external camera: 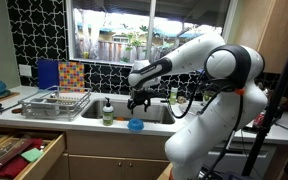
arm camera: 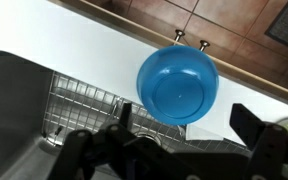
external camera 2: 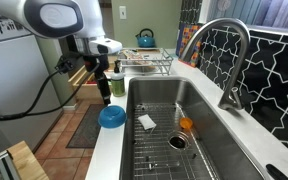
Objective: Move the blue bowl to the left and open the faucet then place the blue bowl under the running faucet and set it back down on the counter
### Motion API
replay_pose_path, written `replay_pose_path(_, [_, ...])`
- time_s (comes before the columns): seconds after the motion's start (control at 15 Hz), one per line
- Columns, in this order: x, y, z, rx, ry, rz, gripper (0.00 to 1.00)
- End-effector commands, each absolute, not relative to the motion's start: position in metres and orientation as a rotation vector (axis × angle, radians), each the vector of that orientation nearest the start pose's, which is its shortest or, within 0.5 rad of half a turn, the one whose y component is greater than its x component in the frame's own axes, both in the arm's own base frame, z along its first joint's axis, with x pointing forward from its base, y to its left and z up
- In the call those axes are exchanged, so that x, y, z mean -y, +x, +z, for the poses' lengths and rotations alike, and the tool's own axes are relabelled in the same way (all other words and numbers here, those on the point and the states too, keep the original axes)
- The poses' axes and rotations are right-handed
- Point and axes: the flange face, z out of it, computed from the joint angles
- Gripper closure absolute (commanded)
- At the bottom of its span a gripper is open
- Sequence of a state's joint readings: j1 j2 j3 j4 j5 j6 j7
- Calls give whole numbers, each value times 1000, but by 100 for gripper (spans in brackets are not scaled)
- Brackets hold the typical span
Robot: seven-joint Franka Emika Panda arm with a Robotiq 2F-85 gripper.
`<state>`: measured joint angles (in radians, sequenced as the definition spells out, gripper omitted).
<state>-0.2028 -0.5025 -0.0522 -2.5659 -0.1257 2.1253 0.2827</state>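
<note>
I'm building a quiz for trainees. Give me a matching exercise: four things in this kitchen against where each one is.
Things:
1. blue bowl
2. faucet
3. kettle
4. small white item

Places:
A. inside the sink basin
B. beyond the dish rack
C. on the counter, front strip
D. by the tiled wall

Pairs: 1-C, 2-D, 3-B, 4-A

Glossy plastic blue bowl [arm camera: 178, 85], pale matt counter [arm camera: 104, 50], brushed-metal faucet [external camera 2: 229, 55].
</note>
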Motion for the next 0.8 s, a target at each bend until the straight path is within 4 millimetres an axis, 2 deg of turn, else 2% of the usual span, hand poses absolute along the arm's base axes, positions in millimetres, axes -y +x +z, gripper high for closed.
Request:
replay_pose_path(0.0, [120, 388, 417, -880, -2985, -100, 0])
replay_pose_path(0.13, [126, 391, 407, -886, -2956, -93, 0])
replay_pose_path(0.33, [132, 392, 392, -882, -2938, 4, 0])
replay_pose_path(0.47, [134, 394, 383, -935, -2960, 21, 0])
replay_pose_path(0.73, [130, 398, 370, -926, -2942, 26, 0])
